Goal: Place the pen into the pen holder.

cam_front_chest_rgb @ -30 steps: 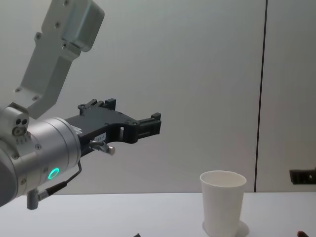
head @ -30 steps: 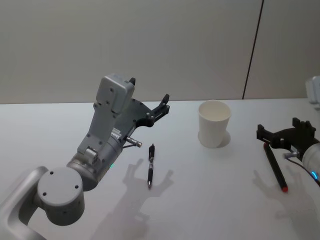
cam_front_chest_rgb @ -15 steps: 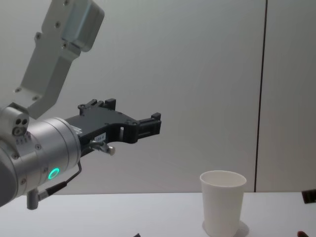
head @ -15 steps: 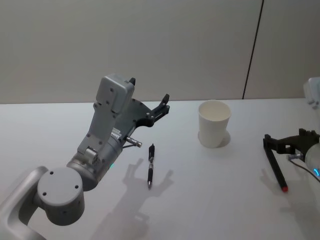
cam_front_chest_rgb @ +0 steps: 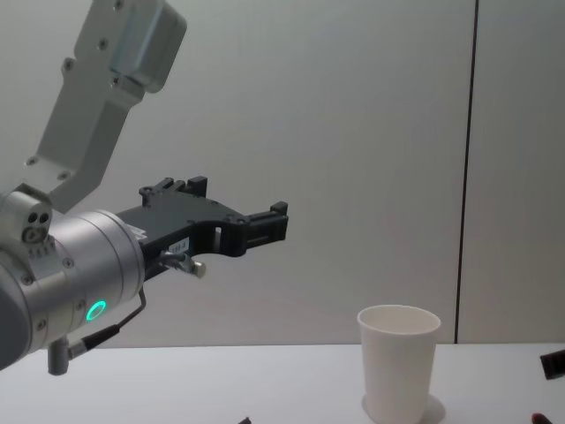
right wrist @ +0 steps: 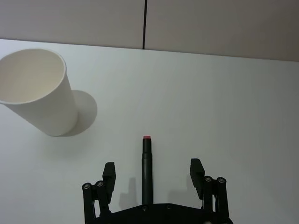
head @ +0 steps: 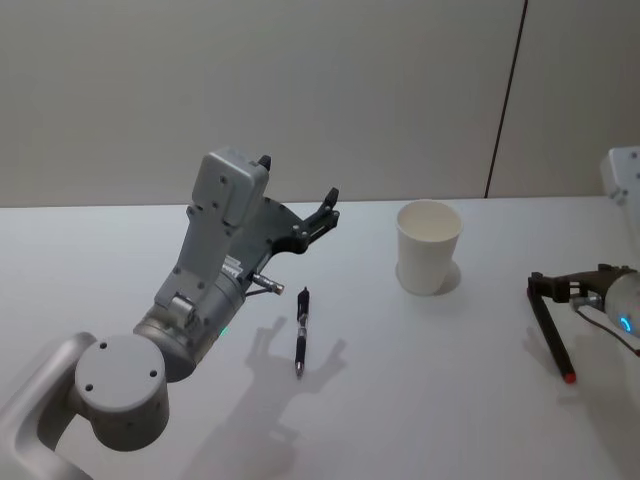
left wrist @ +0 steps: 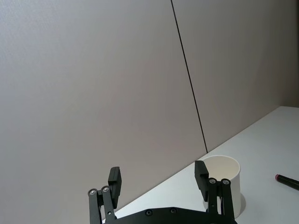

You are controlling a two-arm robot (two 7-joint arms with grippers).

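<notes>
The pen (head: pixel 553 338), slim and black with red tips, lies on the white table at the right. The pen (right wrist: pixel 146 168) runs down the middle between my right gripper's spread fingers, which stand clear of it, and its near end is hidden under the gripper body. My right gripper (right wrist: pixel 153 169) is open and sits low over the pen's far end (head: pixel 545 284). The pen holder (head: pixel 428 250), a plain white paper cup, stands upright to the left of the pen, also seen as the pen holder (right wrist: pixel 39 93). My left gripper (head: pixel 298 178) hangs open and empty high above the table.
A second black pen (head: pixel 301 330) lies on the table (head: pixel 420 400) near the middle, below my left arm. A grey wall with a dark vertical seam (head: pixel 505 100) rises behind the table. The left arm's large body (cam_front_chest_rgb: pixel 71 265) shows big at the left in the chest view.
My right gripper has dropped lower toward the table, down to the pen, still open. The left arm, the cup and both pens have stayed put.
</notes>
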